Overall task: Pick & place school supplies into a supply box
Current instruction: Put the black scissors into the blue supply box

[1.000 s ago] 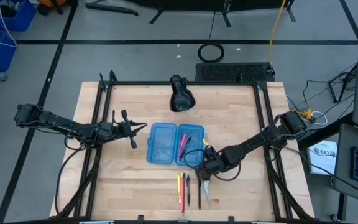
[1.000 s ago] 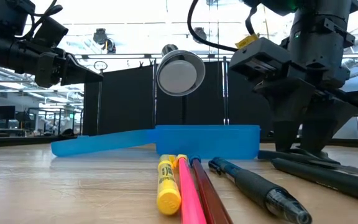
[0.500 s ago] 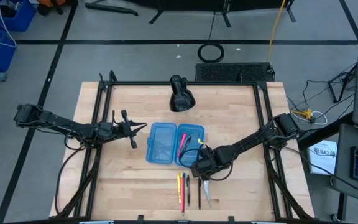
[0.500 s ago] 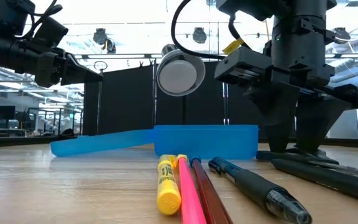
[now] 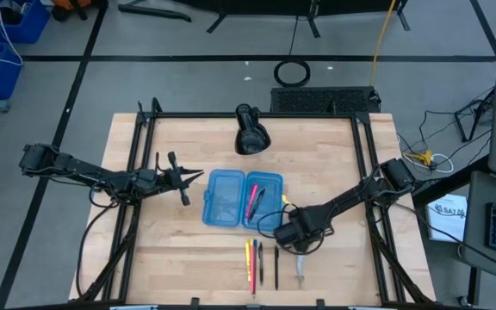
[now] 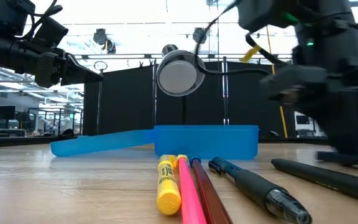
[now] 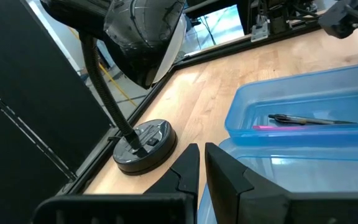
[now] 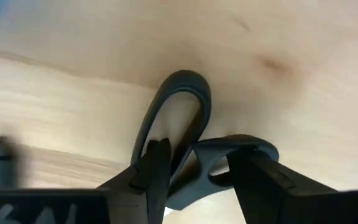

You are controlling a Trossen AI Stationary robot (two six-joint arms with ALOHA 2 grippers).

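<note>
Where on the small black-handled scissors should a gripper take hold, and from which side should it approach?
Probably at the black handle loops of the small black-handled, silver-bladed scissors, coming straight down from above. They lie flat on the wooden table, and the loops are the bulkiest part, with gaps fingers can slip into. The right gripper is already over them.

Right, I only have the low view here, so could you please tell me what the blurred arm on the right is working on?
Observer: The right gripper is down over the black handles of the scissors, beside the loose pens.
Operator: Thank you. Is anything inside the supply box yet?
Observer: Yes, a pink pen and a black pen lie in the half of the supply box nearer the right arm.
Operator: And the left arm?
Observer: The left gripper is shut and empty, hovering above the table just left of the box.
</note>
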